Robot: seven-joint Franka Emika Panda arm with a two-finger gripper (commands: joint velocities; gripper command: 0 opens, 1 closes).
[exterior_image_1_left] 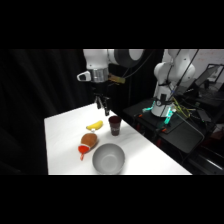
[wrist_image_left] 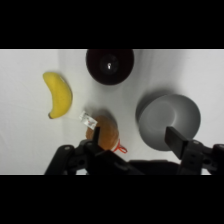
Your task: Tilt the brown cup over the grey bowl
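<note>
Brown cup (wrist_image_left: 109, 65): upright on the table (wrist_image_left: 25, 145), dark inside, well ahead of the fingertips in the wrist view and roughly in line with the left-hand finger; in the side view it stands just below and beside the gripper (exterior_image_1_left: 103, 106), untouched.
Fingers: apart, nothing between them; one finger (wrist_image_left: 176, 141) shows over the bowl's near edge, the other sits low beside the rounded object.
Grey bowl (wrist_image_left: 169, 120): empty, beside the right-hand finger in the wrist view, apart from the cup.
Rounded brown-and-red object (wrist_image_left: 106, 131): lies just ahead of the other finger, between it and the cup.
Banana (wrist_image_left: 58, 94): outside the fingers, off to the far side from the bowl, near the cup.
Step, as I judge it: approach; grasp not yet made.
Risk 1: descending here, a finger could strike the bowl rim or the rounded object, since both lie closer than the cup.
Risk 2: the cup tapers, so a low or off-centre pinch may slip or tip it.
Risk 3: tilting short of the bowl would pour onto the table.
</note>
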